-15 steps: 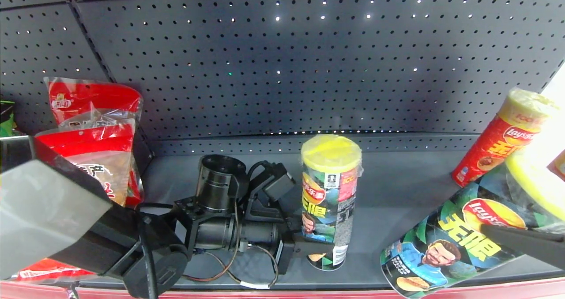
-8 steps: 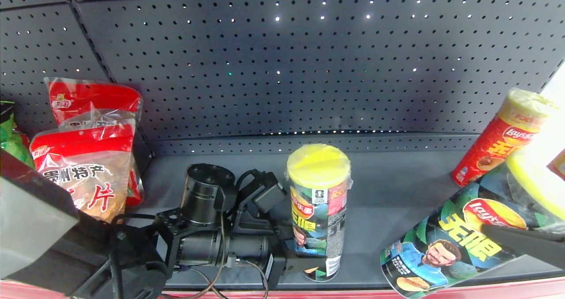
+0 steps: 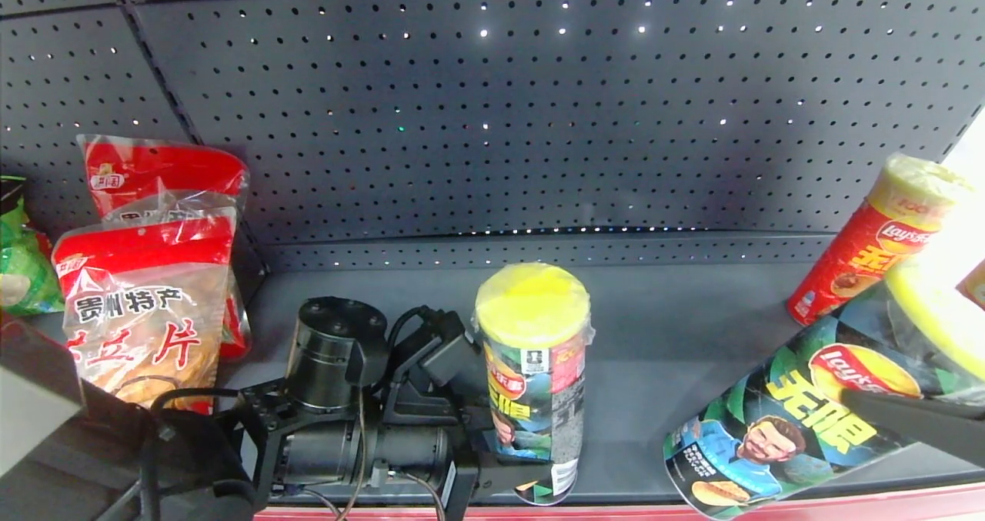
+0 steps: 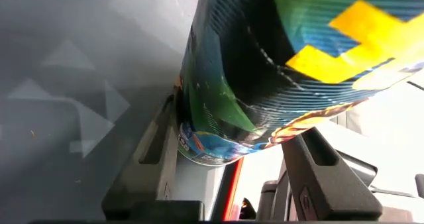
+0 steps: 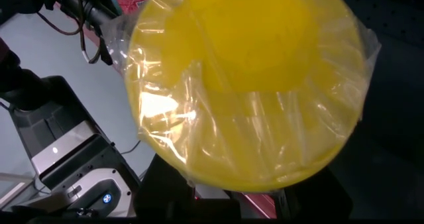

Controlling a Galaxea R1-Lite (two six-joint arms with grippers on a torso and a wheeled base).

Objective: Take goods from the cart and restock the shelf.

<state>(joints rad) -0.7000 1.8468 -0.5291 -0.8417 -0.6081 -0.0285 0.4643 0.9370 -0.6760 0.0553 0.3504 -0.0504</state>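
Your left end effector (image 3: 527, 471) is clamped low on the green can (image 3: 531, 367). The can stands straight up near the front of the shelf (image 3: 692, 352), just right of the arm. Your right end effector (image 3: 900, 417) grips a tipped second can (image 3: 800, 413).

Left wrist: the fingers (image 4: 149, 161) squeeze the can's two sides.

Right wrist: the second can's yellow lid (image 5: 248, 85) faces you.

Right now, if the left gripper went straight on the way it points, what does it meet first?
The left gripper, shut on the upright can, points toward the robot's right. First in line is probably the tilted green can; depth is unclear, so it might miss.
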